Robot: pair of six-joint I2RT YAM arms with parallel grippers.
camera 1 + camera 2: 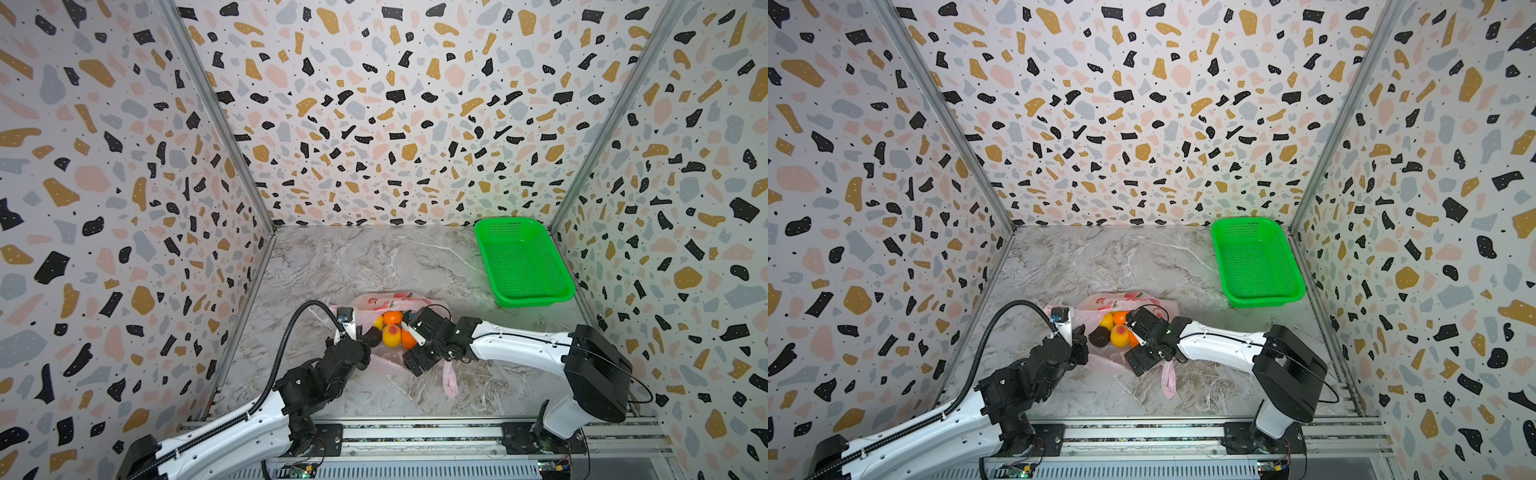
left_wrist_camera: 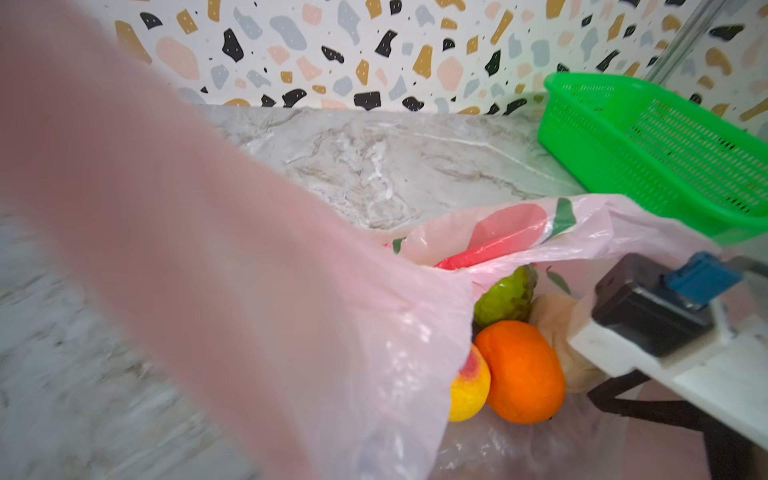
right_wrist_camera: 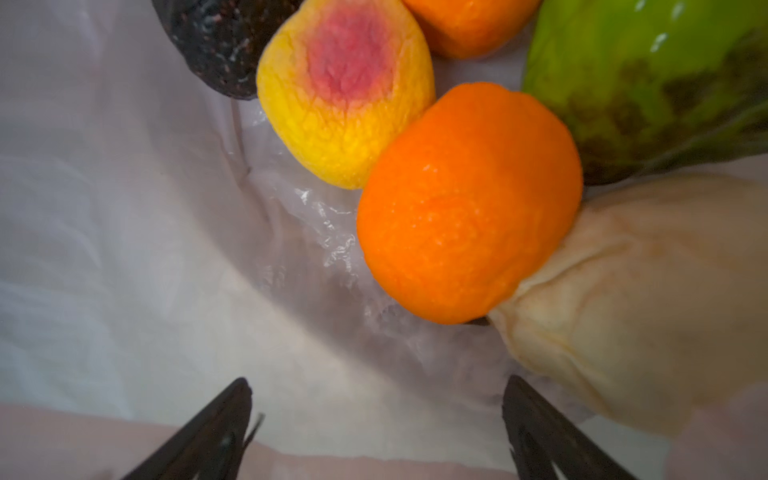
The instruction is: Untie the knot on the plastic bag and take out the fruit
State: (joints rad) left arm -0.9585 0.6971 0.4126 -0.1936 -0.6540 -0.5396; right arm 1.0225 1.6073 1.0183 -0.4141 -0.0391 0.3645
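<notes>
Left fingers (image 1: 1079,337) are pressed together on the left rim of the plastic bag (image 1: 392,300), holding that film raised. Right fingers (image 3: 224,432) stand spread at the mouth, gripping nothing, just short of a tangerine (image 3: 469,203). Lying on the bench (image 1: 353,257) towards its near side, the bag has its mouth open upwards, red fruit prints on the side away from the arms, one loose loop handle (image 1: 450,380) trailing nearer. Inside it sit that tangerine, a second tangerine (image 3: 469,25), a yellow-red peach (image 3: 345,95), a dark avocado (image 3: 220,45), a green fruit (image 3: 648,75) and a cream bumpy ball (image 3: 623,291). Well apart at the far right stands a green mesh basket (image 1: 536,300), long side running far to near.
</notes>
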